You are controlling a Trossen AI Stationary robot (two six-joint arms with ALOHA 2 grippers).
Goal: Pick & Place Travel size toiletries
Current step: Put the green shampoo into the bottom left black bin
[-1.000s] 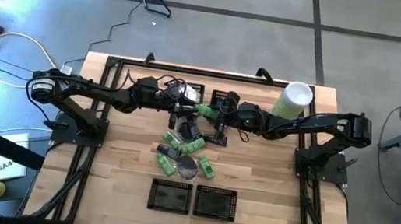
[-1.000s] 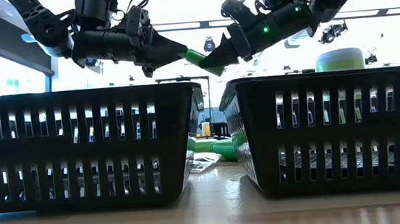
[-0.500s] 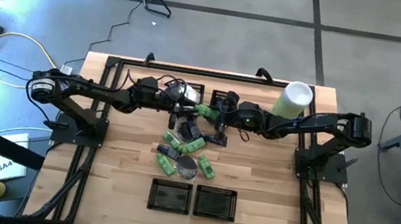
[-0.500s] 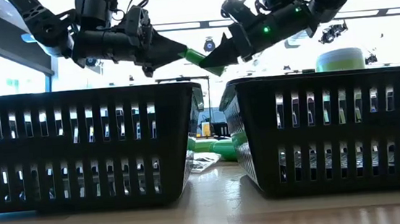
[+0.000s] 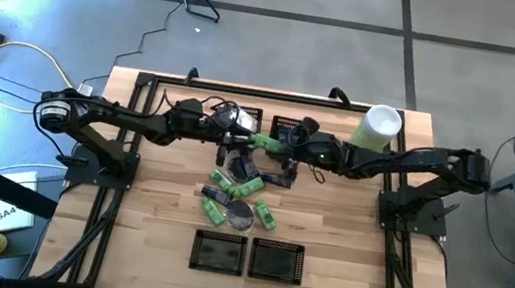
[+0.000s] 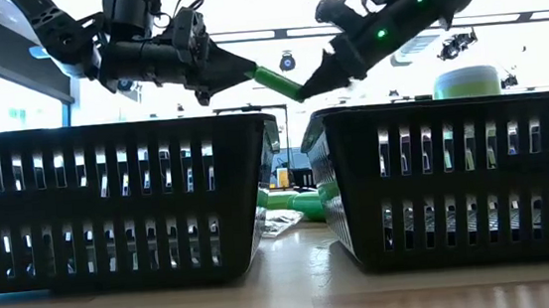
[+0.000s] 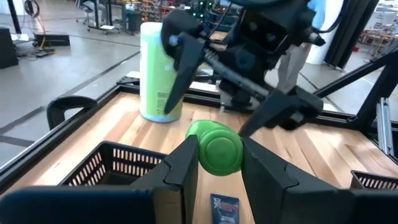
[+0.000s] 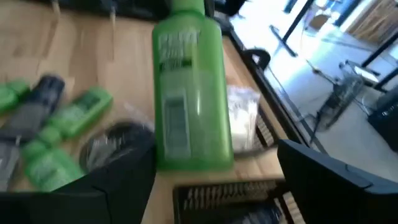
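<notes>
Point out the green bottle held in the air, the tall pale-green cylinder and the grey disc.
green bottle (image 7: 219,147): left wrist view, its round end.
tall pale-green cylinder (image 7: 160,74): left wrist view, its side wall.
grey disc (image 5: 241,212): high view, its centre.

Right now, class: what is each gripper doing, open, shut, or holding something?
Left gripper: shut on the green bottle, held above the table.
Right gripper: open, fingers spread either side of that bottle, not gripping it.
</notes>
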